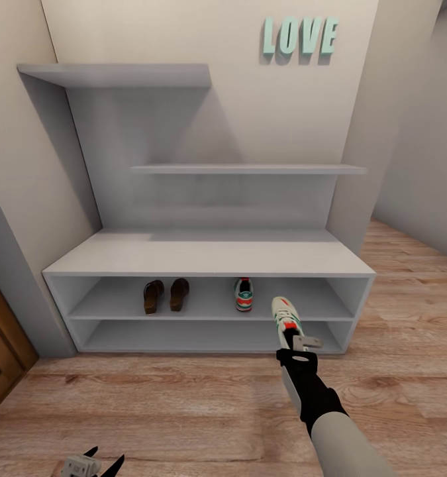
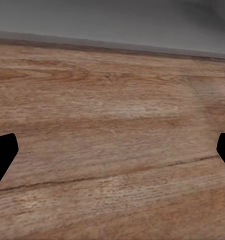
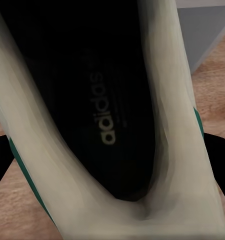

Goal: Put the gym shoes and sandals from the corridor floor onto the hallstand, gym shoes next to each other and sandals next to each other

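The right gripper (image 1: 296, 339) holds the second gym shoe (image 1: 286, 315) before the hallstand (image 1: 210, 255). It should go in level, just beside the gym shoe on the shelf (image 1: 244, 295). The left gripper (image 1: 97, 462) hangs wide, empty.

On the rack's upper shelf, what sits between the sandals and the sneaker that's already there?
Nothing: in the head view, bare shelf separates the sandals from the shelved gym shoe.

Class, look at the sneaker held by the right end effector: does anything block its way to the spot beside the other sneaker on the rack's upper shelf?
Nothing visible does. The held sneaker hangs just in front of the rack, in the right end effector. The shelf right of the other sneaker is bare; the sandals sit further left.
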`<state>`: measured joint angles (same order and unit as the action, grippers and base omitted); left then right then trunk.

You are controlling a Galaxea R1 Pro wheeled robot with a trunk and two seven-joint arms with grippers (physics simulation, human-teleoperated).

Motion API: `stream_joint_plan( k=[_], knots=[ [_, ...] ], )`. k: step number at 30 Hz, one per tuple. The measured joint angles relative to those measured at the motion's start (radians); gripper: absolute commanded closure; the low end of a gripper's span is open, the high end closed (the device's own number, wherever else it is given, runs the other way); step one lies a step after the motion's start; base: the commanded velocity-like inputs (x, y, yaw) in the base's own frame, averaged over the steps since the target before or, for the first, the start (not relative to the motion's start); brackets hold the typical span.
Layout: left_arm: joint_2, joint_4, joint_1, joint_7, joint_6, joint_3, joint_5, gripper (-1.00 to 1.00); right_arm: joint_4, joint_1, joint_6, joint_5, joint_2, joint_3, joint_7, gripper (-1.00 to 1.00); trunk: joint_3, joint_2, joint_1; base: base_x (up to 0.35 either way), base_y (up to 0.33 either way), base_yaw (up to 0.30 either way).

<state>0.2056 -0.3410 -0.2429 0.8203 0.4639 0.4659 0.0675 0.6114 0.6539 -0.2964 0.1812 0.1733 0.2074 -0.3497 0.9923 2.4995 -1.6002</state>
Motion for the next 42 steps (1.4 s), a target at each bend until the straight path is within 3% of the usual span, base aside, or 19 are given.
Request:
stream_joint_plan(
  k=[33, 42],
  knots=[
    [0.000, -0.002, 0.002, 0.004, -0.004, 0.000, 0.000, -1.00, 0.030, 0.001, -0.009, -0.006, 0.000, 0.002, 0.006, 1.00, 0.000, 0.000, 0.000, 0.000, 0.000, 0.000],
    [-0.001, -0.001, 0.002, 0.004, -0.004, 0.000, 0.002, -1.00, 0.034, 0.001, -0.009, -0.007, 0.000, 0.001, 0.006, 1.00, 0.039, 0.002, -0.004, 0.000, 0.000, 0.000]
  ],
)
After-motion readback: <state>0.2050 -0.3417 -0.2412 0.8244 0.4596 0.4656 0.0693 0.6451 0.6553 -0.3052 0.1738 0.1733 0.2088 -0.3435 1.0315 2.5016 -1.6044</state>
